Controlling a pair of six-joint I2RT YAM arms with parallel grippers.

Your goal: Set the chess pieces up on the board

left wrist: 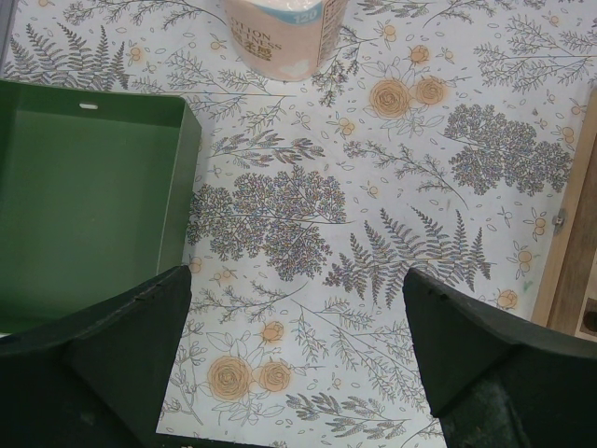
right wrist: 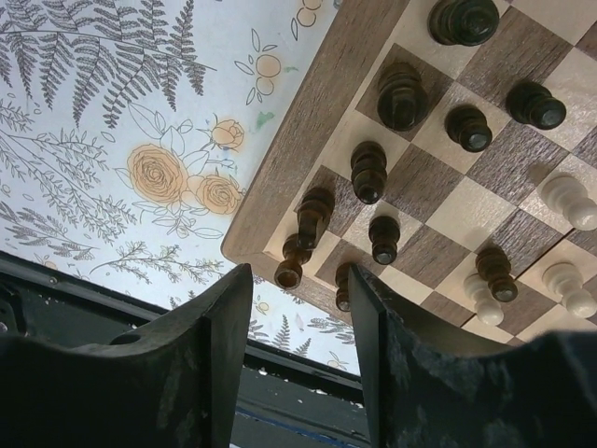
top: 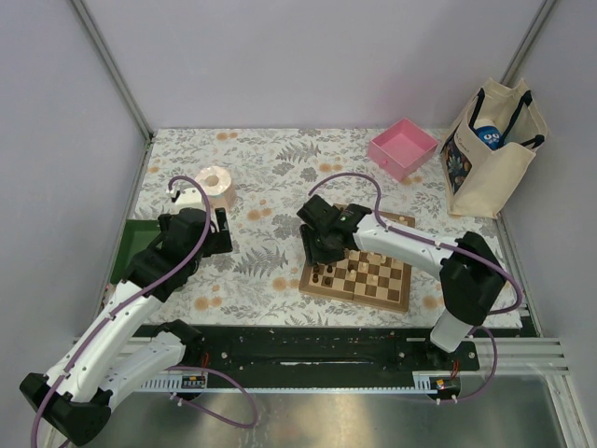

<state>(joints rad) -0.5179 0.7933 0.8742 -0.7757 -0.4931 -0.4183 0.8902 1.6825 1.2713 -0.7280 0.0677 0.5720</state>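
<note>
Over the 9 o'clock edge of the board [top: 387,282] in the top view, I see the right gripper [right wrist: 298,280] hanging just above the wood. Its fingers [right wrist: 219,355] are parted by a moderate gap and grip nothing. Through its wrist camera, a cluster of dark pieces [right wrist: 401,93] stands on the squares by the board's corner. Two of them are right at the mouth of the gap, one close beside the right-hand finger; I cannot tell whether it touches. A few pale pieces [right wrist: 565,200] stand further in, toward 3 o'clock of that view, one just beside a dark one. The board itself lies on the flowered tablecloth [top: 270,159] at about 4 o'clock from the table's middle.

My left gripper [left wrist: 294,327] hovers over the cloth at about 9 o'clock from the board, well apart from it. Its fingers are spread wide with nothing between them. A green tray [left wrist: 93,187] sits at its 9 o'clock and a paper roll [left wrist: 280,33] at its 12. A pink tray [top: 403,147] and a tote bag [top: 490,154] stand toward the table's 1 to 2 o'clock corner.
</note>
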